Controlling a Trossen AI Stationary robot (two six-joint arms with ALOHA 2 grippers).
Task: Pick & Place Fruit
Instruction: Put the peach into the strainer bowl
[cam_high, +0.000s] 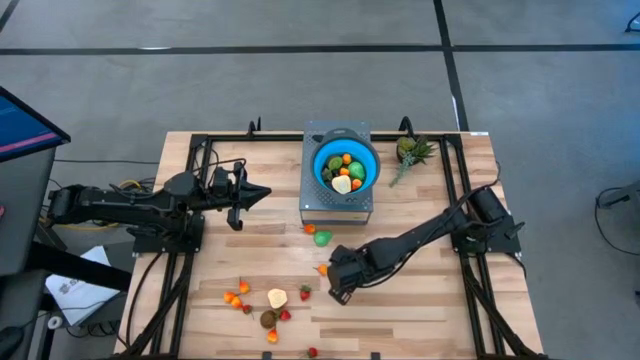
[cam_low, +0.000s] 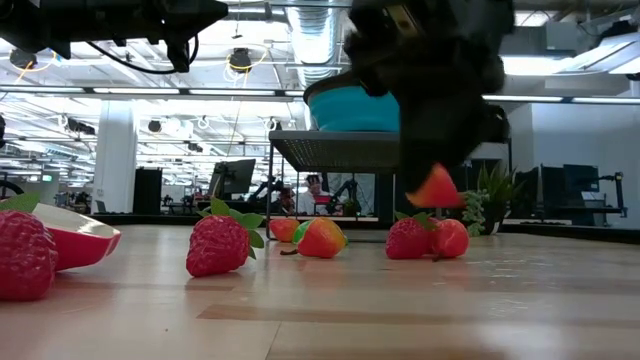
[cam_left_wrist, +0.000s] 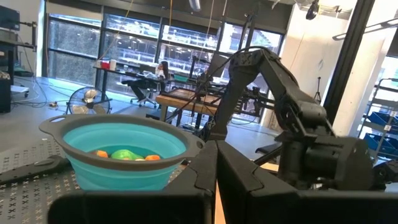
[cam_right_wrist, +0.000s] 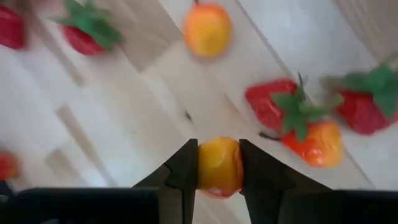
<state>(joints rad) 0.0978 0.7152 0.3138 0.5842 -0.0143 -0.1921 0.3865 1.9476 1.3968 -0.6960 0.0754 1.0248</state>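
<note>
I have the right gripper (cam_right_wrist: 217, 167) low over the near middle of the surface (cam_high: 420, 310), its fingers (cam_right_wrist: 183, 168) closed on a small orange fruit (cam_right_wrist: 218, 165), pinched at its two sides with most of it bulging past the tips. From table height that fruit (cam_low: 437, 187) looks clear of the wood. My worry is the grip: the piece is round and slick-looking, held only across its middle, so a quick swing toward the bowl could squeeze it out, and it would roll among the loose pieces below.

Those are close. Just beside the fingers lie a strawberry (cam_right_wrist: 273, 106) touching another orange fruit (cam_right_wrist: 314, 143), and farther left on the near edge sits the scatter with a pale yellow piece (cam_high: 277, 297) and a brown one (cam_high: 268, 319). A low sweep could knock them off the near edge.

Farther back a green fruit (cam_high: 322, 238) lies in front of the grey stand (cam_high: 312, 200) that carries the blue bowl (cam_high: 323, 150), already partly filled. The rim sits high, so I judge a carry that stays low would clip it or the stand.

The left gripper (cam_left_wrist: 216, 180) waits raised at the far left, facing the bowl, fingers close together and empty; crowding the bowl from both sides risks the arms meeting
</note>
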